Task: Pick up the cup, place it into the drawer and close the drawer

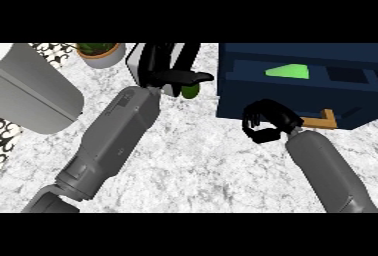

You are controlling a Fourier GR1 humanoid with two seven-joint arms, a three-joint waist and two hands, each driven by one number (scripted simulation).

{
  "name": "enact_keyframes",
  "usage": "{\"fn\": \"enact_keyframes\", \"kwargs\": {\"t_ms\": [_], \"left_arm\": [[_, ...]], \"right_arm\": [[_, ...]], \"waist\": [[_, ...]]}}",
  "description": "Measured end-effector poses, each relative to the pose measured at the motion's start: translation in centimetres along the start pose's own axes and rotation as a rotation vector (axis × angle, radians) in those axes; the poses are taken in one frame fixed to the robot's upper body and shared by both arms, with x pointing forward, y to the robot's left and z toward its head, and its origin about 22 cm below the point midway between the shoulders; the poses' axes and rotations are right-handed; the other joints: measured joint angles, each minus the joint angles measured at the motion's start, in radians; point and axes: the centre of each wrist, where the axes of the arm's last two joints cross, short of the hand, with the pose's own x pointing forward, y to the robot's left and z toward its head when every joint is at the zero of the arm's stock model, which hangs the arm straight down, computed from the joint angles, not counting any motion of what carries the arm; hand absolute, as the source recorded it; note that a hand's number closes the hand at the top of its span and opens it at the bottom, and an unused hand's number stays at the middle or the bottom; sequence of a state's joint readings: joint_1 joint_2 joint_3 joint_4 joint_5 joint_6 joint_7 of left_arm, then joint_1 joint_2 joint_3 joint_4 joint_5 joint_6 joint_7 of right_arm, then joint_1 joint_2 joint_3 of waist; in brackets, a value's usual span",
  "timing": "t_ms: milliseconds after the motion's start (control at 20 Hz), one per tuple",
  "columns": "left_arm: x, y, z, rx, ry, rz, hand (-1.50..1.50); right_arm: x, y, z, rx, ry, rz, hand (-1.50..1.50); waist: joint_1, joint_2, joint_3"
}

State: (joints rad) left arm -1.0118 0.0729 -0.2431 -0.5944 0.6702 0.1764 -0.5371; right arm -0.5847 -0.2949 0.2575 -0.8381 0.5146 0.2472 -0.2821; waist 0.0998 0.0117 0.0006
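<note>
I see the bright green cup [288, 71] already lying inside the open dark blue drawer [295, 82], my right hand [264, 125] curled empty at its front, left hand [171, 65] fingers straight by the bench's [199, 160] far edge; closing remains.

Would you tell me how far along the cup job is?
Done: a green cup lies in the open navy drawer. In hand: nothing; the curled right hand is at the drawer front, the left hand across the counter. Left: closing the drawer.
</note>
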Motion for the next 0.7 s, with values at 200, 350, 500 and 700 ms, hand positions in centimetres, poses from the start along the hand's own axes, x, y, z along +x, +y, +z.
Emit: {"fn": "enact_keyframes", "kwargs": {"t_ms": [200, 350, 500, 700], "left_arm": [[0.3, 2.1, 0.6, -0.004, 0.001, 0.008, -1.50], [0.7, 3.5, 0.9, -0.011, 0.002, 0.012, -1.50], [0.8, 4.5, 1.2, -0.018, 0.006, 0.011, -1.50], [0.8, 5.5, 1.7, -0.033, 0.013, 0.012, -1.50]], "right_arm": [[-0.8, -3.1, -0.8, -0.099, -0.005, -0.024, 1.50], [-1.3, -4.8, -1.0, -0.162, -0.005, -0.061, 1.50], [-1.7, -5.2, -0.9, -0.168, -0.022, -0.104, 1.50], [-2.2, -5.7, -0.5, -0.160, -0.037, -0.170, 1.50]], "waist": [[0.025, 0.008, 0.003], [0.037, 0.015, 0.007], [0.044, 0.016, 0.009], [0.054, 0.016, 0.011]]}}
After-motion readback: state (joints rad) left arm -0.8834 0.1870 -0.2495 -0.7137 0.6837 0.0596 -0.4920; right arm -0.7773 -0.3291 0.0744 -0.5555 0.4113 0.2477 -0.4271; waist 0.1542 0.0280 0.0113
